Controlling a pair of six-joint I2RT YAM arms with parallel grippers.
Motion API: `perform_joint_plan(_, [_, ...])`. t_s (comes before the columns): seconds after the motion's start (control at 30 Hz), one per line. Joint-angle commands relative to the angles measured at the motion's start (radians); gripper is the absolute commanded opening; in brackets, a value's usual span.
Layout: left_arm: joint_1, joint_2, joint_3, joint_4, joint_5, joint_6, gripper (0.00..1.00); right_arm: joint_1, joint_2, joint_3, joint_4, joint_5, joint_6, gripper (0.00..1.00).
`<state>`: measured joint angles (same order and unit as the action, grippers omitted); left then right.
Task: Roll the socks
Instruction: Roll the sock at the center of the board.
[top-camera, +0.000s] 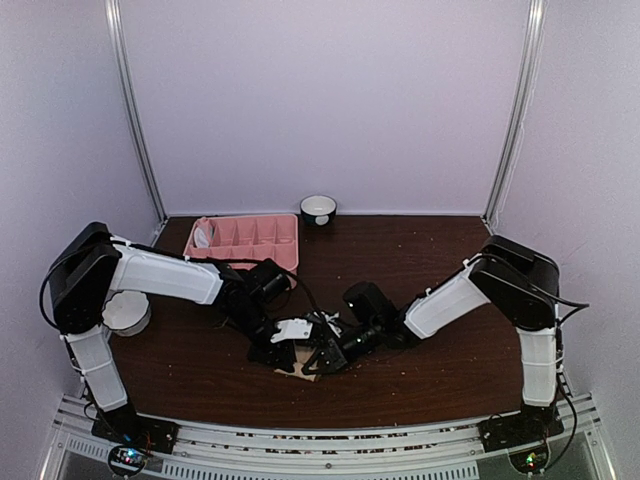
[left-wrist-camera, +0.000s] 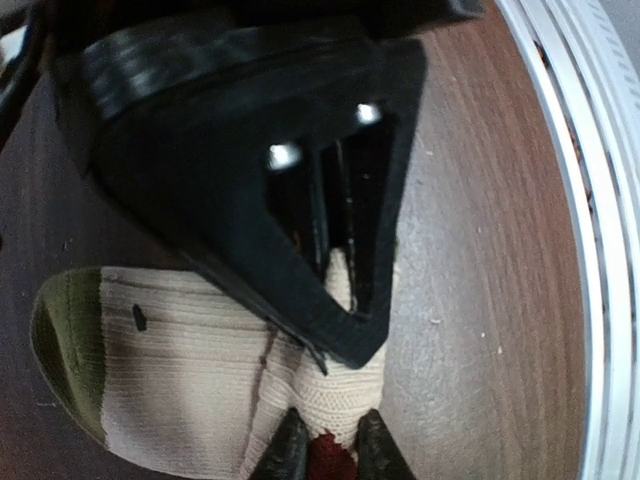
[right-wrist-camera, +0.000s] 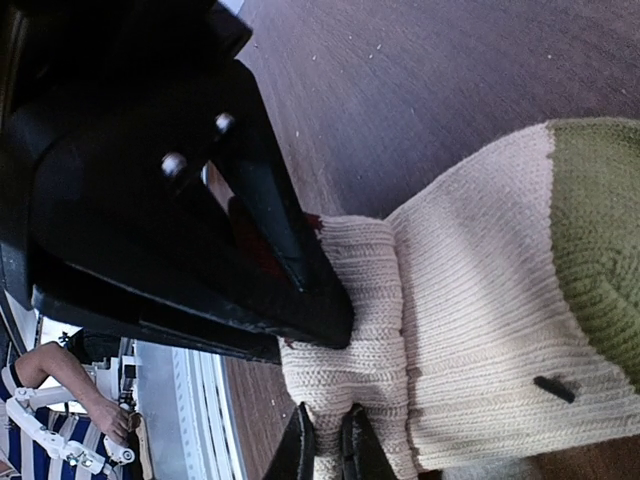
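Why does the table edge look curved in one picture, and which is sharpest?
Left wrist view: the wide lens bends the metal rail, and the black fingers are a dark mass with two glints. Right wrist view: sharpest, the cream sock's knit is crisp. Top view: soft even light, fine detail lost.

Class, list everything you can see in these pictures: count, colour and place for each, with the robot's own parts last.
sock: one, cream with an olive-green toe, near centre of the table
divided tray: one, pink, back left
cup: one, dark outside and white inside, back edge
round object: one, white, left side by the left arm
table: one, dark brown
left gripper: one, black, shut on the sock
right gripper: one, black, shut on the sock's cuff
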<state>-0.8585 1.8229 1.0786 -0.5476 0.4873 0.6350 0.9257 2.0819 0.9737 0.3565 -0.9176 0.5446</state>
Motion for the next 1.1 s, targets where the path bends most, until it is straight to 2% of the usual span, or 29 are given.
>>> perform_joint_plan(0.0, [0.011, 0.069, 0.035, 0.005, -0.042, -0.060, 0.10, 0.008, 0.103, -0.131, -0.286, 0.131, 0.042, 0.00])
perform_joint_plan(0.07, [0.028, 0.092, 0.049, -0.002, -0.019, -0.086, 0.07, 0.007, 0.072, -0.156, -0.245, 0.160, 0.053, 0.00])
perform_joint_plan(0.13, [0.051, 0.116, 0.064, -0.014, 0.010, -0.108, 0.02, 0.007, 0.038, -0.194, -0.181, 0.194, 0.067, 0.08])
perform_joint_plan(0.2, [0.067, 0.146, 0.082, -0.024, 0.036, -0.139, 0.01, 0.007, 0.011, -0.250, -0.084, 0.215, 0.099, 0.21])
perform_joint_plan(0.23, [0.070, 0.165, 0.089, -0.026, 0.041, -0.153, 0.01, 0.009, -0.002, -0.277, -0.026, 0.224, 0.115, 0.25])
perform_joint_plan(0.33, [0.075, 0.223, 0.120, -0.047, 0.061, -0.190, 0.00, 0.012, -0.035, -0.354, 0.147, 0.252, 0.157, 0.31])
perform_joint_plan(0.5, [0.084, 0.310, 0.201, -0.114, 0.119, -0.217, 0.00, 0.029, -0.140, -0.458, 0.258, 0.371, 0.107, 0.36])
perform_joint_plan(0.57, [0.092, 0.357, 0.252, -0.171, 0.166, -0.218, 0.00, 0.039, -0.207, -0.503, 0.258, 0.454, 0.058, 0.38])
perform_joint_plan(0.7, [0.110, 0.435, 0.321, -0.282, 0.252, -0.191, 0.00, 0.109, -0.357, -0.566, 0.181, 0.667, -0.086, 0.56])
perform_joint_plan(0.77, [0.121, 0.454, 0.329, -0.295, 0.276, -0.177, 0.00, 0.159, -0.408, -0.568, 0.131, 0.747, -0.159, 0.60])
perform_joint_plan(1.07, [0.133, 0.517, 0.356, -0.369, 0.367, -0.132, 0.01, 0.323, -0.455, -0.386, -0.178, 1.011, -0.450, 0.62])
